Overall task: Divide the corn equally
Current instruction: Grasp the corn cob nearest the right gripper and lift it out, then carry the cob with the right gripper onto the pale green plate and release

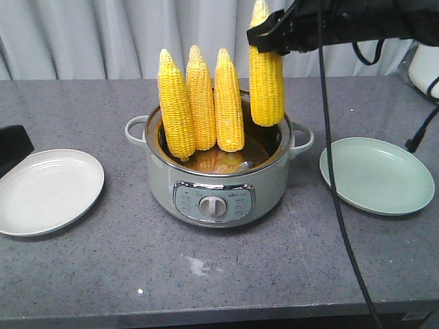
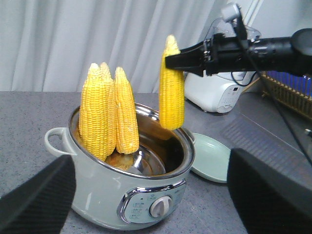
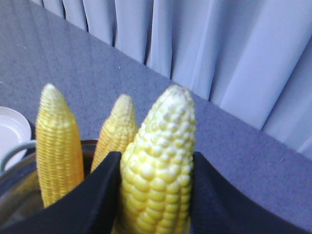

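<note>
Three corn cobs [image 1: 201, 103] stand upright, tips up, inside the pale green cooker pot [image 1: 219, 185] at the table's middle. A fourth corn cob [image 1: 266, 89] hangs above the pot's right rim, lower end just over the opening. My right gripper [image 1: 269, 38] is shut on its upper part; the black fingers [image 3: 97, 195] press both sides of the cob [image 3: 158, 185]. My left gripper [image 2: 151, 161] is open and holds nothing, its fingers [image 2: 39, 195] spread wide in front of the pot [image 2: 97, 195]. It shows as a black shape [image 1: 14, 147] at the left edge.
A white plate [image 1: 48, 192] lies left of the pot, a green plate [image 1: 377, 175] right of it, both bare. A black cable [image 1: 336, 171] hangs from the right arm in front of the green plate. A white appliance [image 2: 214, 92] and a basket [image 2: 292, 92] stand at the back right.
</note>
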Robot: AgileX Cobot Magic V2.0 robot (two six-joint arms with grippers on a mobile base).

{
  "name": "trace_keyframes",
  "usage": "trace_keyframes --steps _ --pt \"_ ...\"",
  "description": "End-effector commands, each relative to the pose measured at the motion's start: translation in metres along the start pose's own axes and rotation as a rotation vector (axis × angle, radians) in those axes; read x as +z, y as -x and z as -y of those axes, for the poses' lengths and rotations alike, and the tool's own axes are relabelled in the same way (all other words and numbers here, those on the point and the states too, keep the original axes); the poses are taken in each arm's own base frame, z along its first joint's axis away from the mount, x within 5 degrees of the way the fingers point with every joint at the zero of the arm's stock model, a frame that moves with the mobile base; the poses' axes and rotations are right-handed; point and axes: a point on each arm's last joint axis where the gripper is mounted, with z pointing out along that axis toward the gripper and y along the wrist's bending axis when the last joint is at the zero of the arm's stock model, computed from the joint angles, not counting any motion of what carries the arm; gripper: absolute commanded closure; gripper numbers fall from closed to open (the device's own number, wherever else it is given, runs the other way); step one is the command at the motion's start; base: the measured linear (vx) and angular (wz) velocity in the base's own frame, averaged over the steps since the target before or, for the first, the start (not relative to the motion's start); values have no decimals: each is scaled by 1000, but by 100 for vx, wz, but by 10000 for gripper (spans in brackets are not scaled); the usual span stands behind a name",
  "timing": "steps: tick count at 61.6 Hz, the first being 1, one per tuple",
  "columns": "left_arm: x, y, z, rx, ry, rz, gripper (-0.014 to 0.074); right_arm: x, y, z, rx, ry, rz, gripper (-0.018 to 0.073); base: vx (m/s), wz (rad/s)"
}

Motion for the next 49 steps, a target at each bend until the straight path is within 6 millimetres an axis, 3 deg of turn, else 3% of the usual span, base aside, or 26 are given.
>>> trace_keyframes --steps 1,15,29,39,49 --pt "-1 13 3 -21 -7 62 4 -64 47 -23 -26 -26 180 566 0 0" --pt "-1 13 3 -21 -7 62 4 -157 75 -69 -62 -27 261 564 0 0" --pt "-1 13 3 -22 1 70 4 -227 64 -94 -88 -175 137 564 0 0" --pt "-1 14 2 -22 11 81 4 -244 49 -90 12 -310 -1 564 0 0" --pt "-1 14 2 -22 7 77 4 -234 41 -65 55 -496 -92 562 0 0"
